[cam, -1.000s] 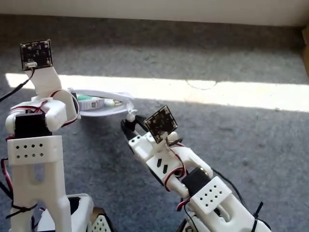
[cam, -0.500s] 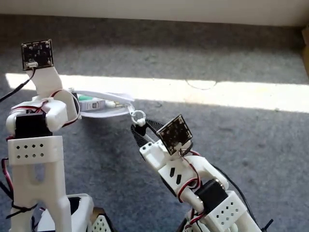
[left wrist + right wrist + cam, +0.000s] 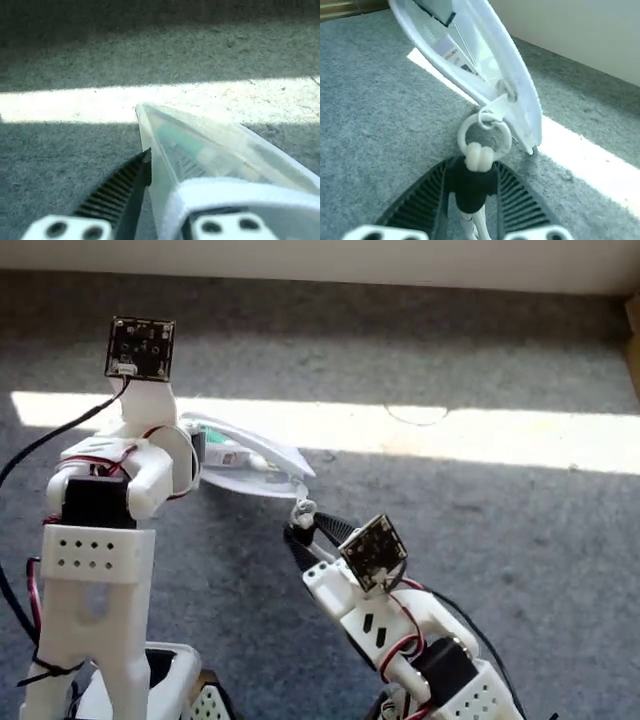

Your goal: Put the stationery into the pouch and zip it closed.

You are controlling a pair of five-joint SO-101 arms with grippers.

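Just behind the pouch point(image 3: 250, 468), sunlight point(image 3: 450, 435) stripes grey carpet point(image 3: 520, 550)

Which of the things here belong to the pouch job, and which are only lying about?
For the job:
pouch
stationery inside it
zip ring

Lying about:
thin thread on the carpet
brown object at the edge, too cut off to identify
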